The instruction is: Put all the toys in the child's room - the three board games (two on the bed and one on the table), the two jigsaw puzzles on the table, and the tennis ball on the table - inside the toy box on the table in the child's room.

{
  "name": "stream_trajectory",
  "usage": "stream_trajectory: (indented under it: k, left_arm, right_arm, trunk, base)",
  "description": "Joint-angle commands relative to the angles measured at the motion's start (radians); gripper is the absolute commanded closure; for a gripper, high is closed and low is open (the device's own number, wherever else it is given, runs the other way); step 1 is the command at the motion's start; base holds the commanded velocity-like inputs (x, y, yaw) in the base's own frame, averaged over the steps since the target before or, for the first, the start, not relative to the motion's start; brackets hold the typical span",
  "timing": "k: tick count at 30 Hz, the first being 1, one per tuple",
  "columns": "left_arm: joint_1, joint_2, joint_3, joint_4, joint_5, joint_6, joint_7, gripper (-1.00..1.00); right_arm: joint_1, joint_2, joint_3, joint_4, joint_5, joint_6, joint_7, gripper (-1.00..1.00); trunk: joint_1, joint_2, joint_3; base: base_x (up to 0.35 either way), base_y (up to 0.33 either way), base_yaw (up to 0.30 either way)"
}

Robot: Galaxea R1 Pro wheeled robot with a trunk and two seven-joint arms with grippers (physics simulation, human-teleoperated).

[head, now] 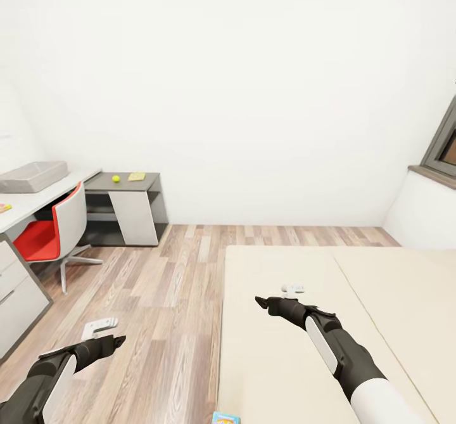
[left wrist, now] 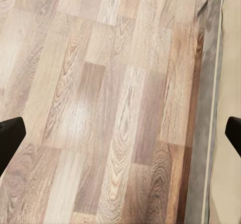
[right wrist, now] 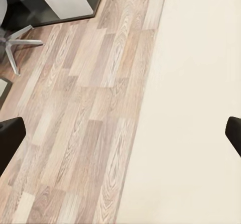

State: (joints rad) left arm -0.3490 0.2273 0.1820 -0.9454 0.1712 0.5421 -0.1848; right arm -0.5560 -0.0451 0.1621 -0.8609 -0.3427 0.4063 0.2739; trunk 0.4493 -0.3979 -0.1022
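In the head view the light-grey toy box [head: 33, 176] stands on the white table [head: 38, 199] at the left. The tennis ball [head: 116, 178] and a thin yellowish flat board [head: 136, 176], seemingly a jigsaw puzzle, lie on the table's lower dark-grey section. A colourful flat piece [head: 4, 207] is cut off at the left edge. A small blue board game [head: 226, 418] peeks in on the bed [head: 354, 284] at the bottom edge. My left gripper [head: 115, 343] [left wrist: 120, 138] hangs open over the floor. My right gripper [head: 261, 301] [right wrist: 120, 138] is open over the mattress edge, holding nothing.
A red and white swivel chair [head: 54, 231] stands at the table. Wood-plank floor [head: 164, 284] lies between table and bed. A window sill [head: 437, 177] juts out at the right wall. Small white parts of my arms show over the floor [head: 99, 327] and over the mattress [head: 292, 288].
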Motion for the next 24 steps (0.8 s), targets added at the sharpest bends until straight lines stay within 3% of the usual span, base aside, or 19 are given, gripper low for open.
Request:
stream_trajectory:
  k: [1,24]
  left_arm:
    - [-0.001,0.000,0.002,-0.001,0.005,0.007,-0.002,-1.00]
    - [-0.001,-0.001,0.002,-0.001,0.005,0.008,-0.002,-1.00]
  right_arm:
    - [-0.001,-0.001,0.002,-0.001,-0.006,0.005,-0.001,-1.00]
    - [-0.001,-0.002,0.002,-0.003,-0.006,0.005,0.000,-1.00]
  trunk:
    - [0.001,-0.002,-0.001]
    - [0.001,-0.002,0.034]
  base:
    - [0.000,0.000,0.000]
    - [0.000,0.000,0.000]
